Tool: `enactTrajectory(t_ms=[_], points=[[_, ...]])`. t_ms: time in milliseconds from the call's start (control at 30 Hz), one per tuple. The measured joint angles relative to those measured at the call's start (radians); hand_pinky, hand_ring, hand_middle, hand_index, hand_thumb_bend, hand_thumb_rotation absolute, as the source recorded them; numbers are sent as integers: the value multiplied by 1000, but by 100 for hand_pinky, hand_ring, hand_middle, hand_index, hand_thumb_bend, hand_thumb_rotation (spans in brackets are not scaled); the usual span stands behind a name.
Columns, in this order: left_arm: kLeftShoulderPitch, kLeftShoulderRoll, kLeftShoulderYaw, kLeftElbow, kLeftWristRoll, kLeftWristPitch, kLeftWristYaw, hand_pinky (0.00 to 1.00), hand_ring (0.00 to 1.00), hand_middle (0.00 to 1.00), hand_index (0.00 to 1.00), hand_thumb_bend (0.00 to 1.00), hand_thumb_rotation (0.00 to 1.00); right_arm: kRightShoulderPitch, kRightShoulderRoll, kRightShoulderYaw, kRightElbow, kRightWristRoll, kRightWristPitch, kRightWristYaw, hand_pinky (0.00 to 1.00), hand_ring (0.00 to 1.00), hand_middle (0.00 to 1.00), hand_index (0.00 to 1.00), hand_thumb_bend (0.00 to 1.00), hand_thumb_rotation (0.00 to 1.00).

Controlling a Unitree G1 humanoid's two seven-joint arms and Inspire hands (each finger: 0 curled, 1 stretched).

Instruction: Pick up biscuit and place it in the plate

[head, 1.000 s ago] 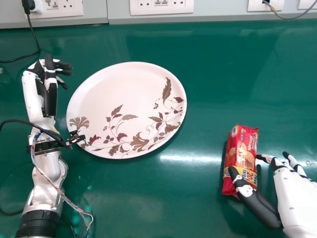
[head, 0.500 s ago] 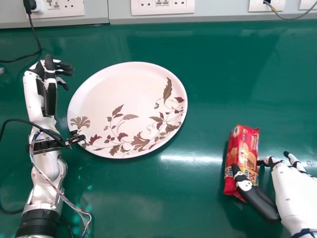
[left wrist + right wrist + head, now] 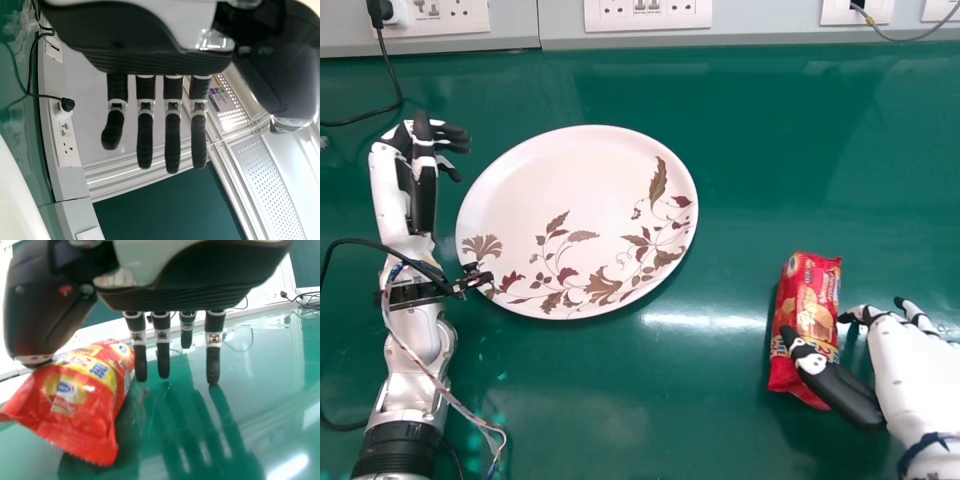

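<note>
Open right hand, thumb against biscuit packet, serrated edge in right wrist view, open left hand beside plate

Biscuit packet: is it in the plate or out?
Out: in the head view, the biscuit packet is right of the plate, apart.

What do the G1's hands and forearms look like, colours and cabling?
Left hand and right hand: white shells, black fingers with pale bands, black thumbs with white parts. Left forearm: white and silvery, black collar lower down, black bracket, black cable and thin multicoloured wires. Right wrist: dark blue band.
</note>
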Motion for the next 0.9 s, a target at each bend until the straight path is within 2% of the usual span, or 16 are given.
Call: enactTrajectory(t_ms=[167,233,400,600,767,900], points=[[-3,-1,-1,3,3,0,9,18,39,42,42,81,100,-92,-3,-23,0,-35,1,125,71,79,84,81,83,100],[-6,-1,-2,8,6,-4,14,18,38,41,42,80,100,-123,-2,-26,0,-48,3,164,69,77,82,79,85,100],[-16,-1,-5,27,11,-18,19,18,38,41,41,80,100,-136,-9,-23,0,-68,-20,172,60,72,75,71,86,100],[-32,0,-7,58,20,-49,30,19,38,41,41,80,100,-182,-12,-13,0,-109,-38,239,60,73,76,74,87,100],[-29,0,-8,50,20,-44,29,19,40,42,42,76,100,-203,-12,0,0,-126,-52,273,59,72,74,73,86,100],[-23,0,-8,38,13,-32,20,21,42,45,45,77,99,-216,-7,19,1,-156,-56,295,63,75,79,77,86,100]])
